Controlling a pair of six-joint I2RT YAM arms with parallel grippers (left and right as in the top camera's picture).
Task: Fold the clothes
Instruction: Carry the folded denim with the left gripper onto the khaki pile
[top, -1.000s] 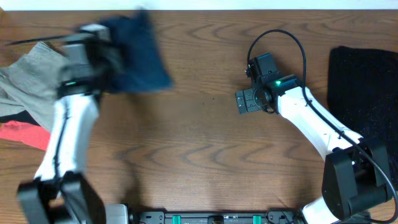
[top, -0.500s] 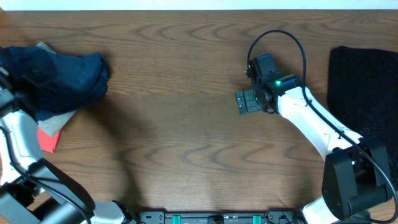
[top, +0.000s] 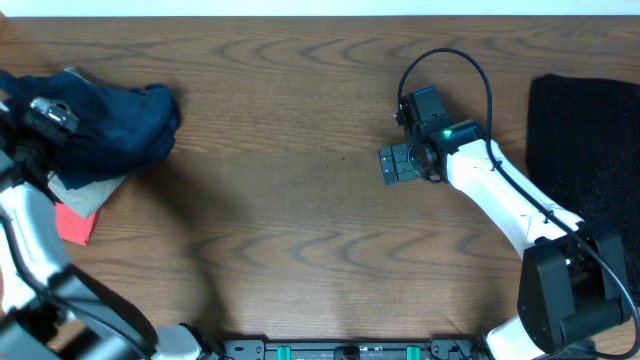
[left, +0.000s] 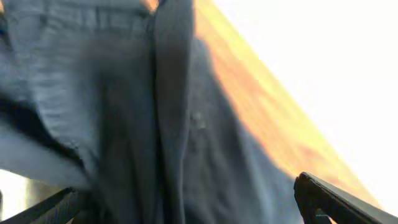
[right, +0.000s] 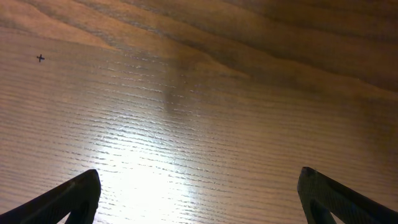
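Note:
The clothes lie in a heap at the table's left edge. A wrinkled navy garment (top: 115, 125) sits on top, with a khaki-grey piece (top: 88, 192) and a coral-red piece (top: 73, 224) showing from under it. My left gripper (top: 42, 115) hovers over the heap's left side. In the left wrist view the navy garment (left: 124, 112) fills the left and lower middle of the frame, and the left gripper (left: 186, 198) stands open, its fingers wide apart on either side of the cloth. My right gripper (top: 402, 162) is open over bare wood right of centre. In the right wrist view, nothing lies between the right gripper (right: 199, 180) fingers.
A black cloth (top: 585, 140) covers the table's right edge. The right arm's black cable (top: 470, 60) loops above its wrist. The wooden table (top: 300, 200) stretches between the two arms.
The left arm swung the navy garment from the upper left onto the heap at the left edge, then its jaws opened and let go. The right arm has not moved.

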